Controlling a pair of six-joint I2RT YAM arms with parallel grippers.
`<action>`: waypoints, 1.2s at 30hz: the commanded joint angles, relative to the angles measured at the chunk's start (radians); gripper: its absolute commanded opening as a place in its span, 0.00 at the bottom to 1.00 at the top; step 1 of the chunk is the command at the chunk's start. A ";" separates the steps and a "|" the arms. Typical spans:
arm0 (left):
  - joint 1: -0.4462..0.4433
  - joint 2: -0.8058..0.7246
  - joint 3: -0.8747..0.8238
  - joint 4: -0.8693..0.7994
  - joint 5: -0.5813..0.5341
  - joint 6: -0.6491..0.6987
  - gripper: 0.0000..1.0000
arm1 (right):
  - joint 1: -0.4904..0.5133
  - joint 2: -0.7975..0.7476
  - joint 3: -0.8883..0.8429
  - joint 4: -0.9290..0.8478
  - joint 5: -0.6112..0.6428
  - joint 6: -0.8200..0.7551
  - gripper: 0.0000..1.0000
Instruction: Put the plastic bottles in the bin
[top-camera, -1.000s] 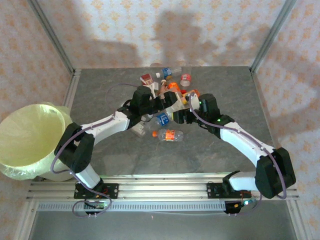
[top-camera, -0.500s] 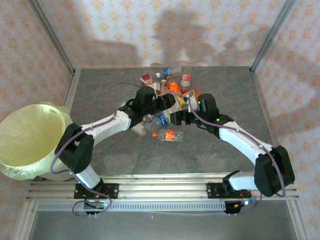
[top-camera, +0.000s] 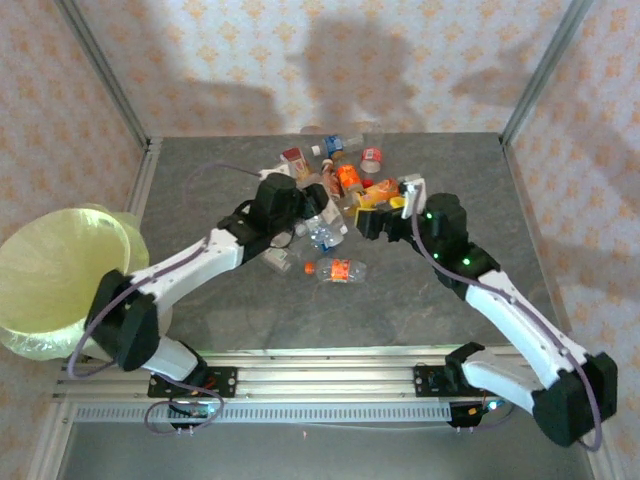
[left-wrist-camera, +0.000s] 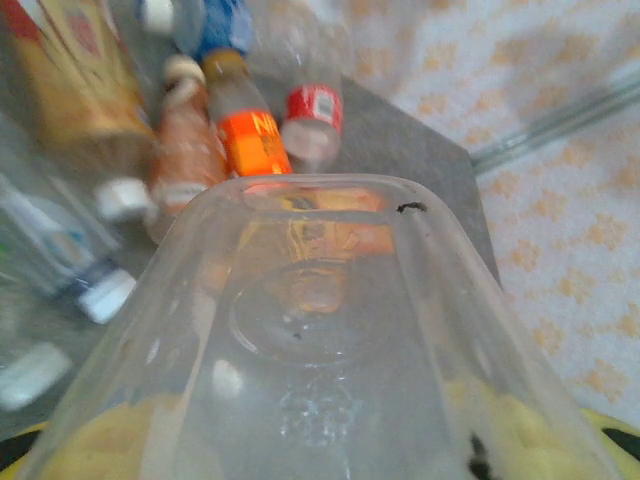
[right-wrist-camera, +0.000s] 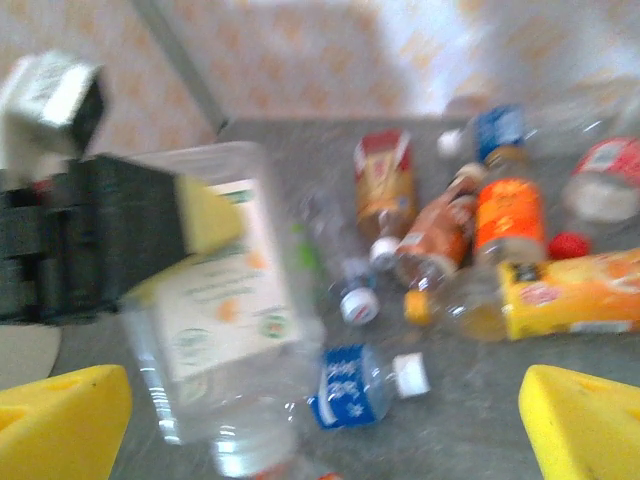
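Left gripper (top-camera: 314, 222) clamped on a clear bottle (left-wrist-camera: 320, 330). Right gripper (right-wrist-camera: 325, 420) spread wide, grasping nothing; loose bottles (right-wrist-camera: 470, 230) lie on the table just ahead of it. Bin (top-camera: 30, 250) stands well to the left of the left gripper.

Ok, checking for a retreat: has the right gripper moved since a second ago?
Yes. From above, the right gripper has drawn back rightward, away from the orange-labelled bottle lying alone.
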 joint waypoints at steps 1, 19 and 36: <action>0.006 -0.119 0.069 -0.241 -0.231 0.069 0.53 | 0.005 -0.060 -0.064 0.061 0.253 0.038 0.99; 0.192 -0.352 0.634 -1.035 -0.994 0.427 0.53 | 0.003 -0.012 -0.135 0.152 0.464 0.099 0.99; 0.801 -0.535 0.483 -1.125 -0.663 0.527 0.56 | 0.001 0.016 -0.136 0.104 0.449 0.141 0.99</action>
